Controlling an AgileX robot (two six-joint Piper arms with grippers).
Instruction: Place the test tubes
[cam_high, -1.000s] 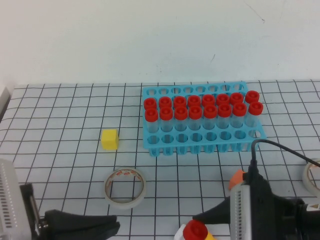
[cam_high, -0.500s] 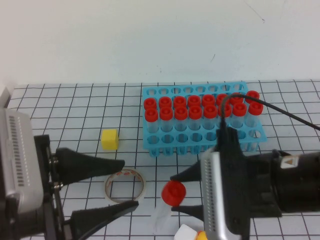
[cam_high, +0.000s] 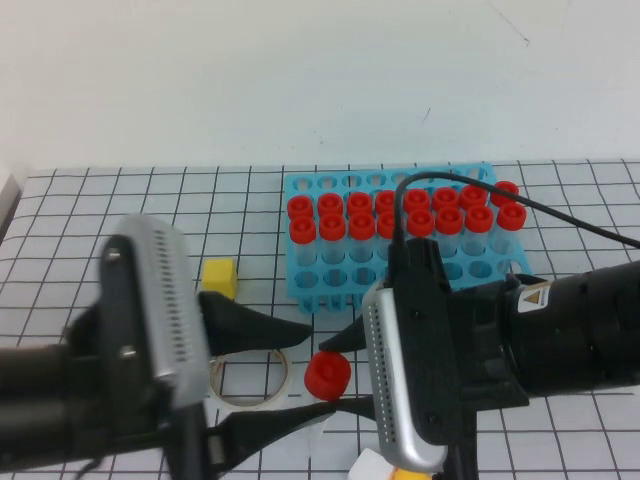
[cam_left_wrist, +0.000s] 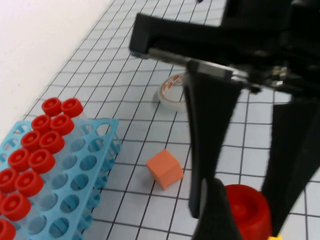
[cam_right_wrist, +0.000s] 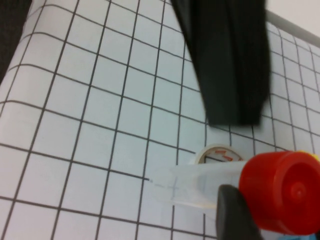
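Change over the last second: the left gripper (cam_high: 316, 367) has come up from the front-left corner of the tabletop (cam_high: 120, 220) to the middle of the front edge. Its fingers (cam_high: 262, 326) still stand wide apart. The right gripper (cam_high: 342, 374) has swung in from the front-right corner, clamped on the test tube (cam_right_wrist: 200, 187) just below its red cap (cam_high: 327, 373). The tube is held off the tabletop, in front of the rack (cam_high: 308, 296). The spread left fingers lie either side of the cap. Judgement: a hand-over from right to left is being set up and placing is not yet begun. The rack's front rows look free, ahead of two rows of capped tubes (cam_high: 360, 225). Not resolved: whether the left fingers touch the tube. In the high view the clear tube body is only a faint smear below the cap. The right arm covers the rack's front-right corner and the orange cube (cam_left_wrist: 165, 169), which shows only in the left wrist view. The tape roll (cam_left_wrist: 169, 102) sits partly behind the left fingers. A white-and-yellow object (cam_high: 385, 465) at the front edge is cut off and not identified.
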